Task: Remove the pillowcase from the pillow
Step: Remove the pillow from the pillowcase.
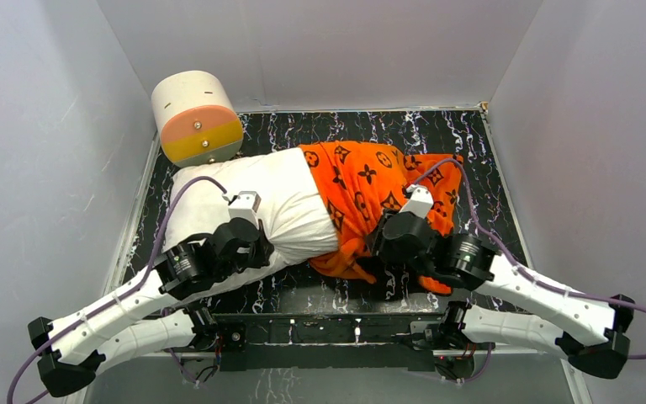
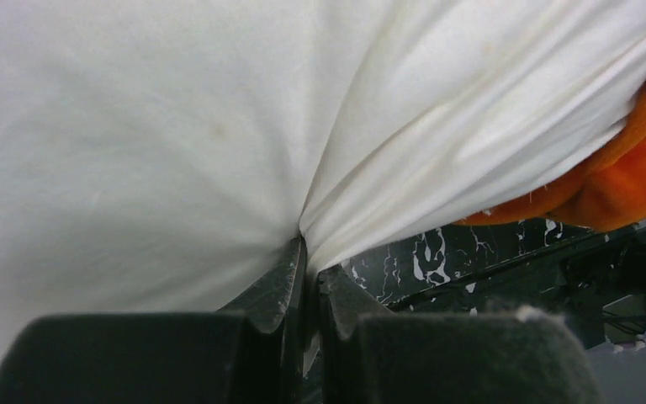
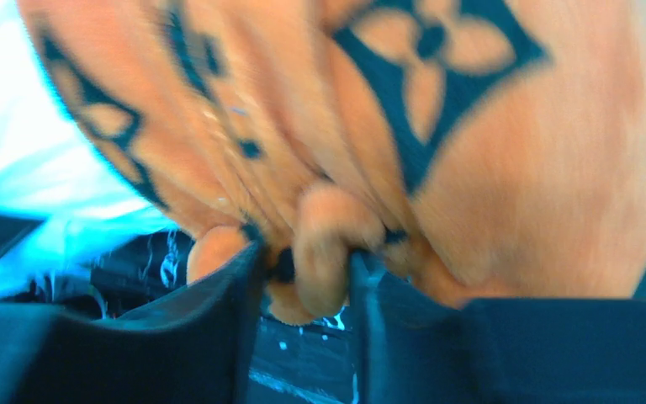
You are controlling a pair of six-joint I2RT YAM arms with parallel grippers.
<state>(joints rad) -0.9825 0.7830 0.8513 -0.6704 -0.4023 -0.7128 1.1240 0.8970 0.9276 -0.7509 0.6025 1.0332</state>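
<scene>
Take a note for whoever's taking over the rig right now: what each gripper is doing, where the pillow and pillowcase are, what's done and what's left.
Left gripper: shut, pinching the bare white fabric of the pillow at its near edge.
Right gripper: opening around a rolled fold of the pillowcase.
Position: the pillow lies across the dark marbled table. Its left part is uncovered, and the orange pillowcase is bunched over its right end.
Done: pillowcase partly drawn off.
Left: pull the pillowcase off to the right with the pillow held back, probably with regrips.
</scene>
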